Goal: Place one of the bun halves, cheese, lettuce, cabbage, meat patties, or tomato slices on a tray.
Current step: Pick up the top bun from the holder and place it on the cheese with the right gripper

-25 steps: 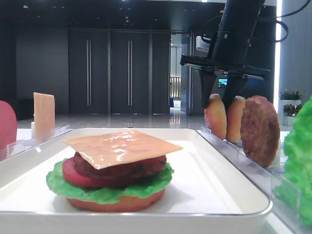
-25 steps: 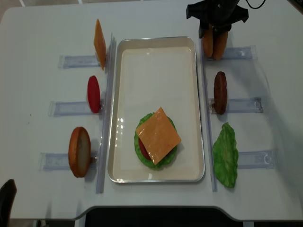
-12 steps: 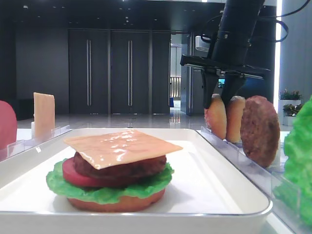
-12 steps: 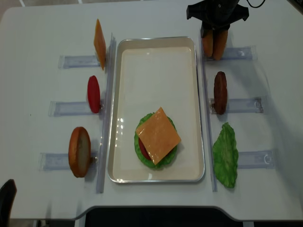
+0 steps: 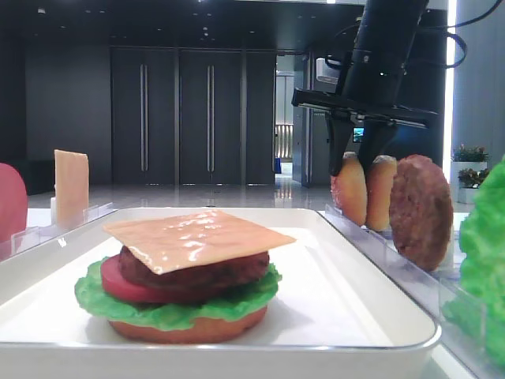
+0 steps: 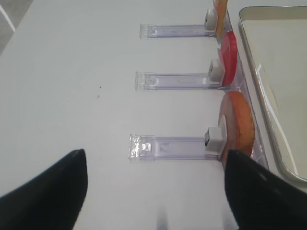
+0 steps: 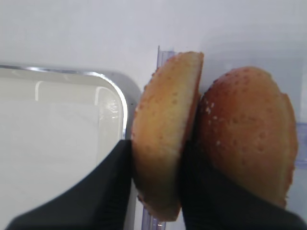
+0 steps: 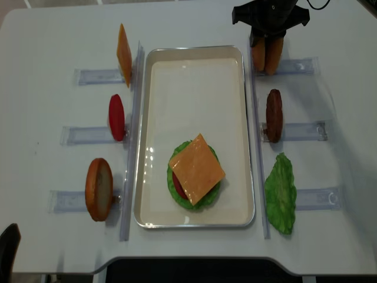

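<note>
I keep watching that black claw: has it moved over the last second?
Yes. The right gripper has closed on the bun top, which remains by the tray.

Two seeded bun tops (image 8: 265,54) stand on edge far right of the white tray (image 8: 191,71); lettuce, tomato, patty and cheese (image 8: 197,168) stack lies near.

Right gripper (image 8: 263,40) sat over two buns (image 8: 265,54) standing beside tray (image 8: 155,147). Stacked burger (image 8: 195,171) on tray; cheese (image 8: 197,168) topmost.
</note>
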